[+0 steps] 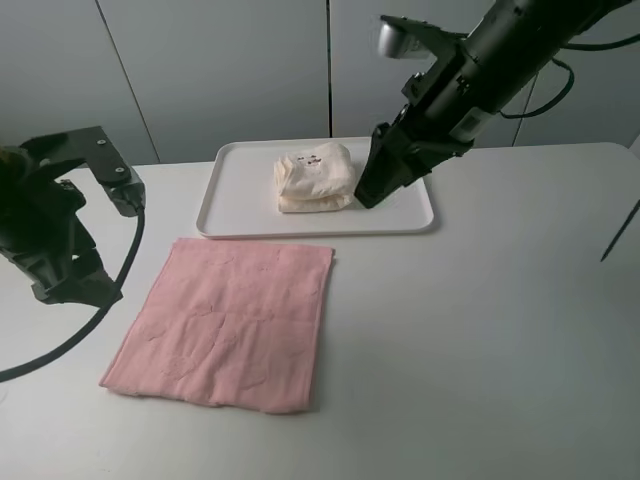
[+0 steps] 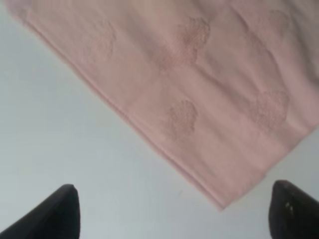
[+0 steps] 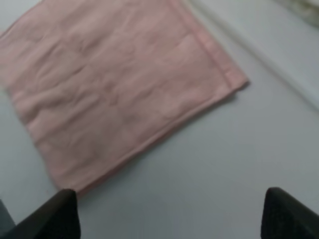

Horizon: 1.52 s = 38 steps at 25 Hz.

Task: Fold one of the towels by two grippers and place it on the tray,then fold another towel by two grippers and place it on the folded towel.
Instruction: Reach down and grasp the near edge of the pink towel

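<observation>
The left claw (image 2: 174, 216), jaws wide and empty, hangs over pale worktop (image 2: 75, 139) beside the flat pink terry towel (image 2: 209, 84). The right claw (image 1: 372, 192), likewise released, hangs by the lumpy folded cream-white towel (image 1: 315, 178) on the smooth white low-rimmed tray (image 1: 225, 215).

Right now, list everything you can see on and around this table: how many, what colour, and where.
cream-white towel: one, cream-white, folded, lying on the tray
pink towel: one, pale pink, spread flat on the table in front of the tray
tray: one, white, back middle of the table
table: one, white, under everything
wall panels: grey, behind the table
left arm: one, black, at the table's left edge
right arm: one, black, reaching in from the upper right
left gripper: one, black, open and empty, left of the pink towel
right gripper: one, black, open and empty, over the tray just right of the cream-white towel
</observation>
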Each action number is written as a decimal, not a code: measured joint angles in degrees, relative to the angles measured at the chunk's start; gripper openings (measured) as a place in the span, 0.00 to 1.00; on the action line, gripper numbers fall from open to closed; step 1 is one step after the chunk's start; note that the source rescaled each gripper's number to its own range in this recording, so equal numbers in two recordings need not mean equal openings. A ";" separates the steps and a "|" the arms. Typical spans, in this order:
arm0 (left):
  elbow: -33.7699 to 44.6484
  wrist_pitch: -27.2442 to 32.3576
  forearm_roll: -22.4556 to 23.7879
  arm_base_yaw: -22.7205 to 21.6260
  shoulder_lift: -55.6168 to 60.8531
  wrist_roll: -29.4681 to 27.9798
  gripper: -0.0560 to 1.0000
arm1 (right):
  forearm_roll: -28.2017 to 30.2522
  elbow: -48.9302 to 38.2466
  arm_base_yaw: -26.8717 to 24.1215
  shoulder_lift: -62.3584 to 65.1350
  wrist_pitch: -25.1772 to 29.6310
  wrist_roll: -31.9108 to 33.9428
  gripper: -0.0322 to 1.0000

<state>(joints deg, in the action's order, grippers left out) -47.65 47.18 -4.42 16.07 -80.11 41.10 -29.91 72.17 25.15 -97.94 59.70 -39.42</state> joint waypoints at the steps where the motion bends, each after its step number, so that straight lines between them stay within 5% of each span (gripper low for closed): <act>1: 0.10 0.00 0.23 0.00 0.52 2.07 0.98 | 2.63 -0.26 3.66 0.00 0.00 0.60 0.80; 7: 1.10 -0.41 0.22 0.00 1.25 9.67 0.98 | 15.83 -0.53 20.34 -1.04 0.35 -5.70 0.80; 12: 6.35 -0.50 0.01 0.00 1.33 18.80 0.98 | 17.46 -0.53 27.25 -2.30 -3.89 -3.26 0.82; 18: 12.46 -2.68 1.41 0.00 1.46 25.05 0.98 | 18.64 -0.53 30.60 -6.27 -5.40 -0.31 0.99; 24: 18.63 -8.11 6.00 0.00 1.46 26.34 0.99 | 19.86 -0.53 32.46 -11.59 -6.66 0.85 1.00; 34: 21.73 -16.31 4.09 0.13 -2.38 31.44 0.99 | 19.86 -0.57 32.46 -15.31 -9.29 0.95 1.00; 38: 21.73 -20.99 3.17 3.54 -6.28 32.01 0.99 | 19.86 -0.57 32.46 -15.66 -10.03 0.84 1.00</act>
<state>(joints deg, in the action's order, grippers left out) -25.92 26.19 -1.25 19.61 -86.39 73.12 -10.04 71.61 57.60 -113.59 49.68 -38.58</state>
